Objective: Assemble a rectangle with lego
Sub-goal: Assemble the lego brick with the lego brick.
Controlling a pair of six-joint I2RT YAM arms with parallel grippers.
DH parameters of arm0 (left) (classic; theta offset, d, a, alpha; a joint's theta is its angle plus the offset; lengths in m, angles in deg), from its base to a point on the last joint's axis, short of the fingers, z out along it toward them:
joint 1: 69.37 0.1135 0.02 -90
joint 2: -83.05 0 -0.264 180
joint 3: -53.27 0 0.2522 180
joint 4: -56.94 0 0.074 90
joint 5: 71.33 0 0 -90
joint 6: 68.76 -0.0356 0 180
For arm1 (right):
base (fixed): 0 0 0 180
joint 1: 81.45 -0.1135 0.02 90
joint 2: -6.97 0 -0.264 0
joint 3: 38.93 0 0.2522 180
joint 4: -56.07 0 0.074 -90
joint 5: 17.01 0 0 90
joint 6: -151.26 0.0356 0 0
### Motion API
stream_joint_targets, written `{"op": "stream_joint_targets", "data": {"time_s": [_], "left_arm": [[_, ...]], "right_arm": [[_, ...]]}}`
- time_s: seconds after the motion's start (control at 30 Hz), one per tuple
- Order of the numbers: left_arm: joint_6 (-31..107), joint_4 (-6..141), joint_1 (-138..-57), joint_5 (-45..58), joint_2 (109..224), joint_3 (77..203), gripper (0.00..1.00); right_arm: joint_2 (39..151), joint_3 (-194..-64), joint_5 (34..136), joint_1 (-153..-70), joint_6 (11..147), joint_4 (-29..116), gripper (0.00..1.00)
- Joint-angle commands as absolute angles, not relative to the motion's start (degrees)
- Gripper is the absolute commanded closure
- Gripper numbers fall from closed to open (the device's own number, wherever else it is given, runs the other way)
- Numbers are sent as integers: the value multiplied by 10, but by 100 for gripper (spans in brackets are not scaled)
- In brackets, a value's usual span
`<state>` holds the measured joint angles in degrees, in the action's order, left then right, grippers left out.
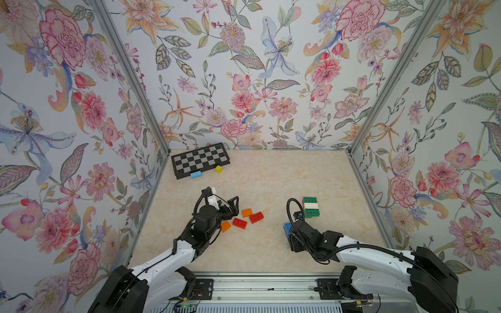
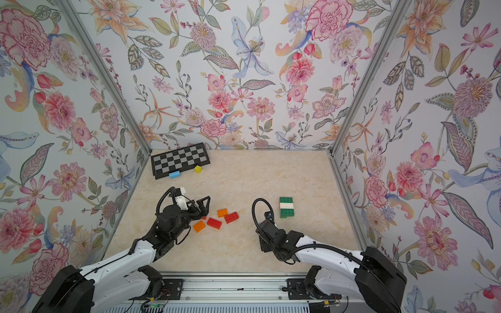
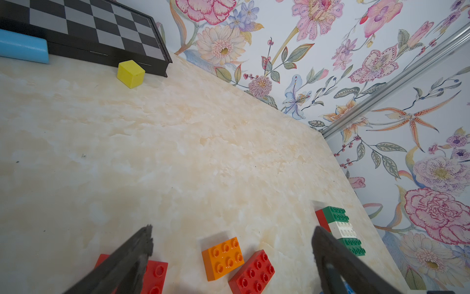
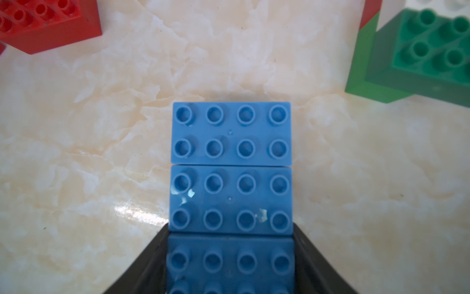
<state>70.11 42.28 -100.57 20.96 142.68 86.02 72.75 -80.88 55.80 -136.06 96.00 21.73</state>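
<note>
Bricks, glossy blue studded plastic, form a row extending straight out from the right end effector gripping it; left end effector gapes open.

My left pincer, jaws spread wide, hovers at a scatter of red and orange bricks on the table, well left of the green-and-white brick stack. My right arm reaches in just beside that stack.
</note>
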Motion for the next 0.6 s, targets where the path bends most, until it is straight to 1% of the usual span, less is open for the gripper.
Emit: {"op": "stream_joint_targets", "data": {"time_s": [0.0,0.2,0.4,0.57], "left_arm": [[706,407,-1010,221,1430,856,1],[707,413,-1010,224,1424,854,1],[702,422,-1008,225,1418,859,1],[701,425,-1008,225,1416,859,1]], "right_arm": [[761,-802,563,-1357,963,210,68],[833,-814,576,-1353,1005,198,73],[897,-854,559,-1355,1046,167,74],[912,-889,557,-1355,1061,160,73]]}}
